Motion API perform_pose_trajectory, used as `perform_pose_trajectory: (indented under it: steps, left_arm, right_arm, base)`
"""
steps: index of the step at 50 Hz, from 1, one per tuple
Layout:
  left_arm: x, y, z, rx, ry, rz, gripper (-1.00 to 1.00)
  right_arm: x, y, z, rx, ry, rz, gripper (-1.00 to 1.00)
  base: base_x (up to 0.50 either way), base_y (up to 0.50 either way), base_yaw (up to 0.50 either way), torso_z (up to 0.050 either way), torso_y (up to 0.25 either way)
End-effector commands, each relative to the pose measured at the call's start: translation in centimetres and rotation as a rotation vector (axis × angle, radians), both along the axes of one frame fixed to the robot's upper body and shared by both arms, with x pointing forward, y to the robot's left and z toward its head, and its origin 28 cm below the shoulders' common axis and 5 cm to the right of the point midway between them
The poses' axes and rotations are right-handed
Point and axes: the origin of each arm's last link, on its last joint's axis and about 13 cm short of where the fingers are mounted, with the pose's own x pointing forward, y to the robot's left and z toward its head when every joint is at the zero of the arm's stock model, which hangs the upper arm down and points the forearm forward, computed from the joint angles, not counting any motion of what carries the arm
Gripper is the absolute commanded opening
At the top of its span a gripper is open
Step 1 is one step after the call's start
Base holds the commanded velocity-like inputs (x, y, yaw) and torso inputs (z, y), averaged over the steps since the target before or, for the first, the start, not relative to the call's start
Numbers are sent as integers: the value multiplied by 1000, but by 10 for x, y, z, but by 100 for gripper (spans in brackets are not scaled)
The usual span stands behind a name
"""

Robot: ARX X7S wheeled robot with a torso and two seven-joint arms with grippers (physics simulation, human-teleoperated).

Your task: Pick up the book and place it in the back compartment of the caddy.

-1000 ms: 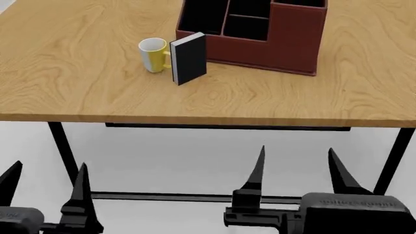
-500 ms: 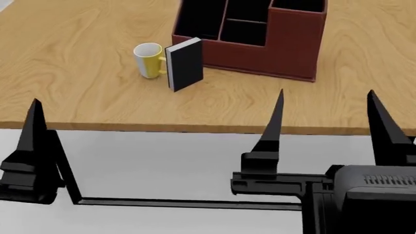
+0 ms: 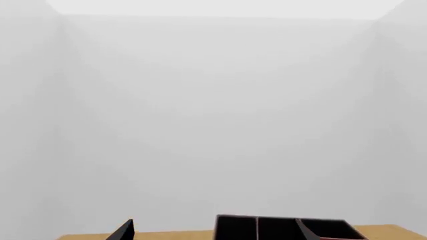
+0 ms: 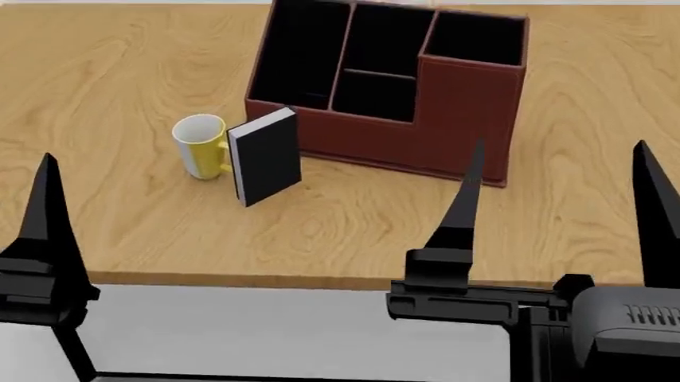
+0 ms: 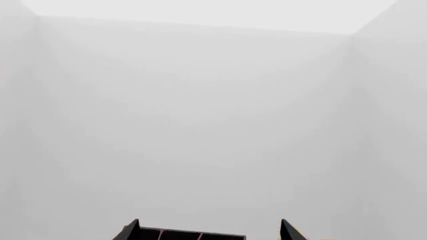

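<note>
Black book [image 4: 266, 157] upright beside mug [image 4: 201, 146], untouched; right pincer [image 4: 560, 171] raised higher, agape; left pincer also agape.

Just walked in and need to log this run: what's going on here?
A two-armed robot faces a wooden table, holding nothing. The right gripper is open at the near edge. Both fingers of the left gripper show, and it is wide open. The black book stands upright beside a white-and-yellow mug, in front of the dark red caddy. Its back compartment is empty.
</note>
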Motion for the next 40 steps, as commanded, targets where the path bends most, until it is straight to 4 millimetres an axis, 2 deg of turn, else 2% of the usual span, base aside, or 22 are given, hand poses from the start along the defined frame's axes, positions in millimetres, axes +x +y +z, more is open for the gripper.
perform_pose_trajectory:
  steps: [1,22,40]
  left_arm:
    - [0,0,1,-9,6,-12,100]
    - [-1,4,6,-41,0,-30,100]
    - [-3,4,7,-32,5,-32,100]
  right_arm:
    - [-2,2,3,3,-7,0,100]
    - [-6,3,6,-10,-30,-11,100]
    - [-7,3,5,-24,-30,-10,100]
  base:
    - [500,-141,0,0,0]
    - [498,-123,0,0,1]
    - [500,206,0,0,1]
